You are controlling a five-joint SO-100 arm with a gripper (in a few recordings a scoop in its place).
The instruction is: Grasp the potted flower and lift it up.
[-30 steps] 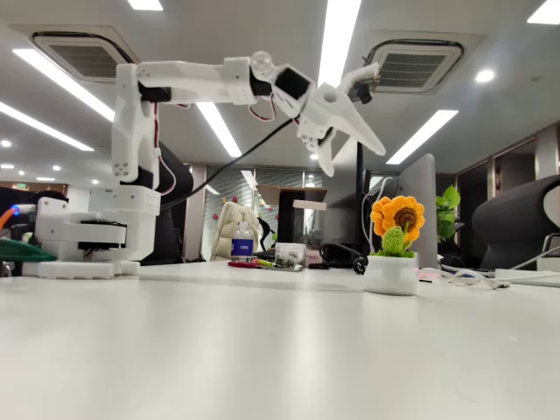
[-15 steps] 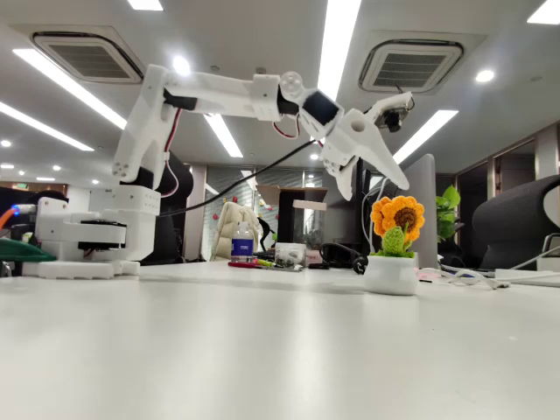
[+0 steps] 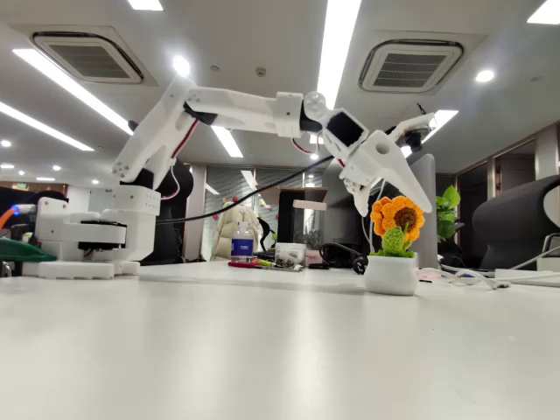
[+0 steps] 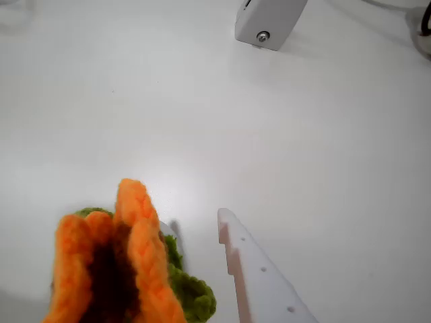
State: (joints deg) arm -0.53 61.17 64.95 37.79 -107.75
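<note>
White arm (image 3: 236, 105) stretched out to the right, gripper (image 3: 394, 206) angled downward, jaws parted

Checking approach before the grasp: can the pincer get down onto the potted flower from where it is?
Probably yes. The pincer hangs open just above the potted flower, nothing between them in the fixed view. The wrist view shows bare table around the flower; its tall bloom may brush a finger.

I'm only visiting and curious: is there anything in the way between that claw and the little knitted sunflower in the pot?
Nothing visible. In the fixed view the gripper hangs open just above the potted flower, with only air between them. The wrist view shows one finger beside the petals, over bare table.
</note>
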